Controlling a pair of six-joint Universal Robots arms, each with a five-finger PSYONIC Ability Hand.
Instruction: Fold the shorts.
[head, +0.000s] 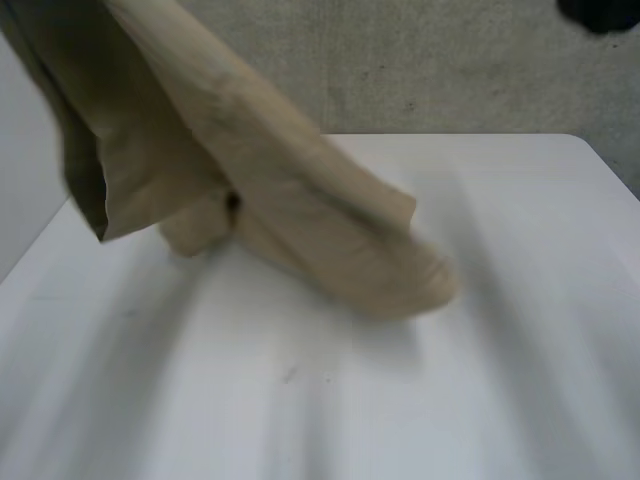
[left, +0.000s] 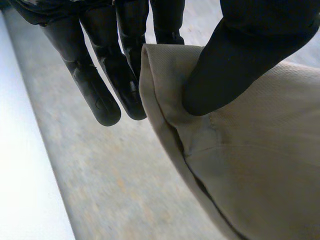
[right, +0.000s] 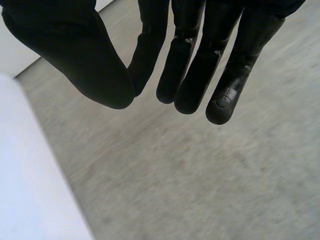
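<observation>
Main worry: the shorts (head: 300, 210) hang from a single pinch, so if the left hand (left: 235, 55) jerks or its thumb eases off, I reckon the cloth slides out and lands in a heap on the surface (head: 500, 400), maybe even off its left edge. They're bunched too, one leg flopped over the other, so laying them down like this would likely bake in a crooked crease. The high end is up at the far left, and the low end slopes down to about the middle of the surface; it's too blurry to say if it touches. As for pose, the left hand is raised, its thumb pressed onto a seamed edge of the shorts with fingers behind the cloth, so it's clamped on that edge, while a couple of fingers stick out straight beside it, touching nothing. The right hand (right: 190, 60) is no help yet: fingers slightly bent, thumb tip in against the index finger, holding nothing, raised high above the surface with the grey wall behind it.
</observation>
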